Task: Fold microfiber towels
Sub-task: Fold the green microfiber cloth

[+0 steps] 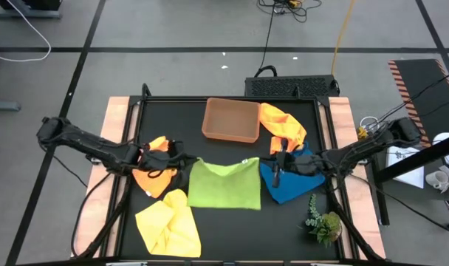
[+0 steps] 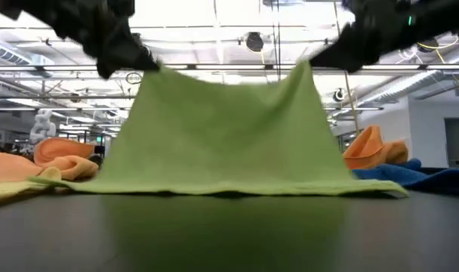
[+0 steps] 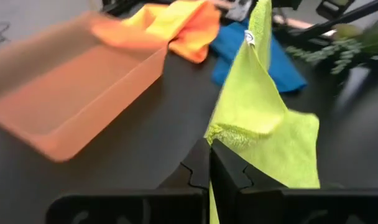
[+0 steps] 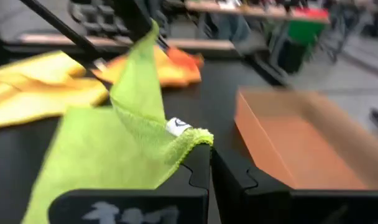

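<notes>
The lime green towel (image 1: 224,185) is at the table's middle, held up by its two far corners, with its near edge (image 2: 229,189) on the black table. My left gripper (image 1: 186,159) is shut on its far left corner. My right gripper (image 1: 267,162) is shut on its far right corner. One orange towel (image 1: 156,176) lies crumpled under my left arm. The yellow towel (image 1: 168,222) is at the near left and the blue towel (image 1: 291,183) is under my right arm. A second orange towel (image 1: 282,125) lies beside the tray. My left gripper pinches the green towel's far left corner (image 3: 229,134) between its two shut fingers, coming level from the table's left. The corner is lifted (image 2: 155,69) and the cloth slopes down from it to the table. My right gripper pinches the far right corner (image 4: 192,142), next to the white tag (image 4: 176,126), between its two shut fingers, coming level from the table's right. The corner is lifted (image 2: 305,68), and the far edge sags between the two grippers.
The brown tray (image 1: 230,120) stands at the table's far middle, just beyond the lifted edge. A green plant sprig (image 1: 322,222) lies at the near right. There is bare black table (image 1: 283,229) near the front edge, between the green towel and the sprig.
</notes>
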Action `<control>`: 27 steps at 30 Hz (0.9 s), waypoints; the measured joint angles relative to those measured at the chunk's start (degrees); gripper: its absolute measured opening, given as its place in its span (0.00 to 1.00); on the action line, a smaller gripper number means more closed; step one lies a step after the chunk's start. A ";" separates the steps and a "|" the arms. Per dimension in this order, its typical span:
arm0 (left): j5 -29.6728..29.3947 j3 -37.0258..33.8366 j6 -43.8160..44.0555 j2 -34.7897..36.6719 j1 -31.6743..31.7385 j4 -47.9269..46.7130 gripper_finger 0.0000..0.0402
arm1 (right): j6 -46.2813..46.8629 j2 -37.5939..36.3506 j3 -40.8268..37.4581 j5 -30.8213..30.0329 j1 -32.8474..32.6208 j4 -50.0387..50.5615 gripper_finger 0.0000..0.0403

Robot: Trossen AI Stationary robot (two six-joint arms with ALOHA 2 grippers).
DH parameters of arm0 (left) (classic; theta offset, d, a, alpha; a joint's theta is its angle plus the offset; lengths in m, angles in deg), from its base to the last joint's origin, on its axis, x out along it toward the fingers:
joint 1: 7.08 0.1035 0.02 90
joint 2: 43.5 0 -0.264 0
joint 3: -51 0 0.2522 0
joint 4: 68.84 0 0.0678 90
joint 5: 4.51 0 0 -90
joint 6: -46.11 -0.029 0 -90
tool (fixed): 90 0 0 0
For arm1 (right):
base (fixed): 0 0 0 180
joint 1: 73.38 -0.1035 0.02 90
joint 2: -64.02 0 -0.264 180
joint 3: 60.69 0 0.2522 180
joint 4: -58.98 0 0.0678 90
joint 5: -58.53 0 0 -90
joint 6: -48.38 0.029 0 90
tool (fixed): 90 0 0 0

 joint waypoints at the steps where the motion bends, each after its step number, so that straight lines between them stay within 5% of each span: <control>1: 0.68 -1.09 0.36 0.00 1.18 0.74 0.01 | 1.33 0.00 -1.24 0.82 1.15 -0.02 0.00; 8: 4.21 -7.47 0.84 0.00 7.13 6.38 0.01 | 12.47 -0.02 -8.23 8.84 8.10 -3.90 0.07; 19: 5.82 -8.70 -1.87 0.00 8.73 7.50 0.02 | 29.86 0.10 -10.48 20.00 14.58 -4.84 0.38; 23: 5.82 -8.70 -2.60 0.00 8.68 7.77 0.01 | 28.61 2.41 -10.48 22.27 15.33 -5.09 0.46; 27: 5.82 -8.70 -3.39 0.00 8.68 7.97 0.02 | 14.31 7.73 -10.48 25.27 13.36 -9.14 0.48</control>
